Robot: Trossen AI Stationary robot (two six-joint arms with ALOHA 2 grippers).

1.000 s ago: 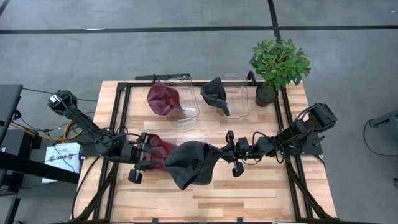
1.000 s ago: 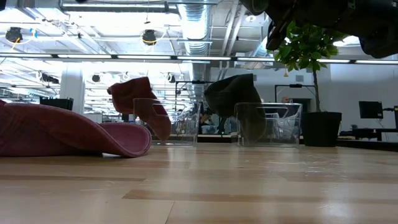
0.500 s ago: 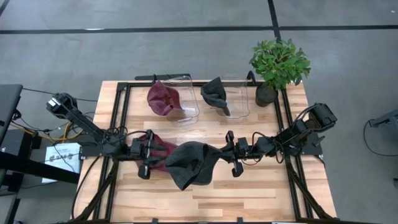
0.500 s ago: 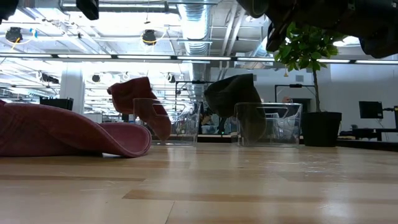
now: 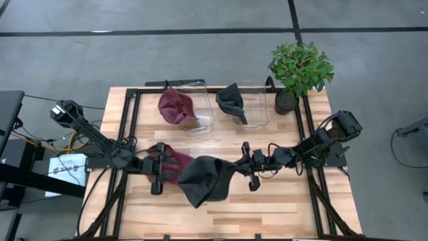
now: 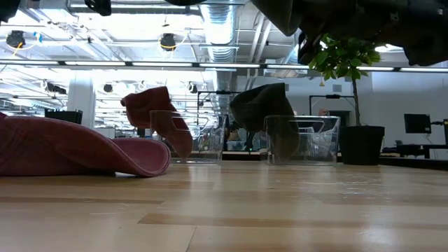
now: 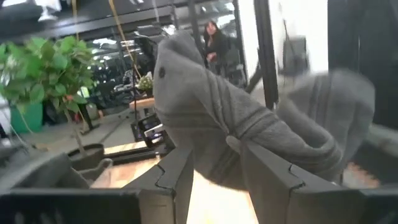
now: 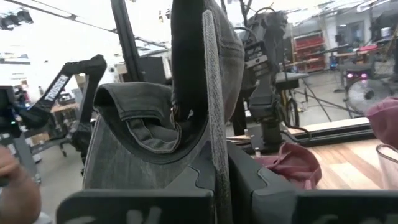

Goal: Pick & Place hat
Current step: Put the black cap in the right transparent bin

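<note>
A dark grey hat (image 5: pixel 206 179) hangs in the air over the table's middle, with my right gripper (image 5: pixel 249 171) shut on it from the right. My left gripper (image 5: pixel 159 175) is open and points level at the hat's left side; in the left wrist view the grey cloth (image 7: pixel 224 134) fills the space in front of its fingers. Below the left gripper a maroon hat (image 5: pixel 175 163) lies flat on the wood (image 6: pixel 70 150). My left gripper has grey cloth (image 7: pixel 219 169) showing in the gap between its fingers; whether they touch it I cannot tell. My right gripper pinches the hat's stiff brim (image 8: pixel 211 134) between its two fingers, coming level from the table's right. The brim stands on edge and the crown (image 8: pixel 134 143) sags beyond it, clear of the table.
Two clear bins stand at the back: one (image 5: pixel 200 110) with a maroon hat (image 5: pixel 175 106) draped over its rim, one (image 5: pixel 255 107) with a dark hat (image 5: pixel 231 100). A potted plant (image 5: pixel 299 67) stands at the back right. Black rails (image 5: pixel 131 127) run along the table's sides.
My left gripper has gone toward the table's right, closer to the grey hat, sinking a little and rolling about its own line. The grey hat has sagged slightly lower; my right gripper has kept its hold in place.
</note>
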